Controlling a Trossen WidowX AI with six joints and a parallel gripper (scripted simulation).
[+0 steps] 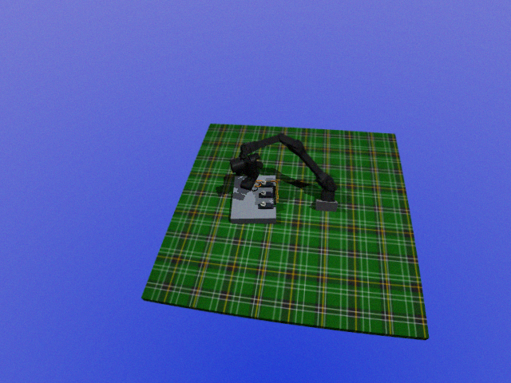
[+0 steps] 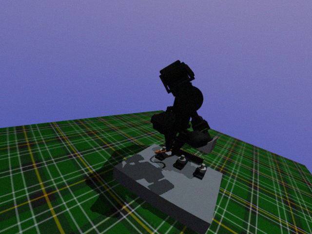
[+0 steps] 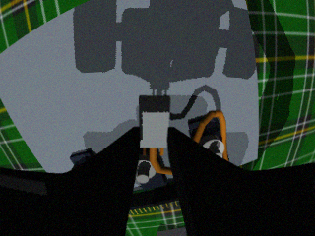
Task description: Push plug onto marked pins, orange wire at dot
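My gripper (image 1: 247, 187) (image 2: 171, 152) (image 3: 154, 133) is shut on the pale flat plug (image 3: 155, 123), held above the grey holder (image 1: 251, 212) (image 2: 195, 188) (image 3: 34, 108). In the wrist view the plug's plain end points up the frame, and the lead (image 3: 222, 130) (image 2: 158, 151) leaves its lower end and loops right to the end servo (image 3: 213, 148) (image 2: 160, 156). The plug is hidden in the top and exterior views. The pin row (image 3: 157, 207) (image 2: 192, 154) runs along the holder's edge, beyond the servos from the plug. The coloured band and dot cannot be made out.
Two more servos stand on the holder: the middle one (image 1: 267, 193) (image 2: 179, 163) and the far one (image 1: 267, 205) (image 2: 199, 173). Their round white horns stick up between the plug and the pins. The arm's shadow covers part of the holder. Green plaid cloth (image 1: 330, 267) surrounds it.
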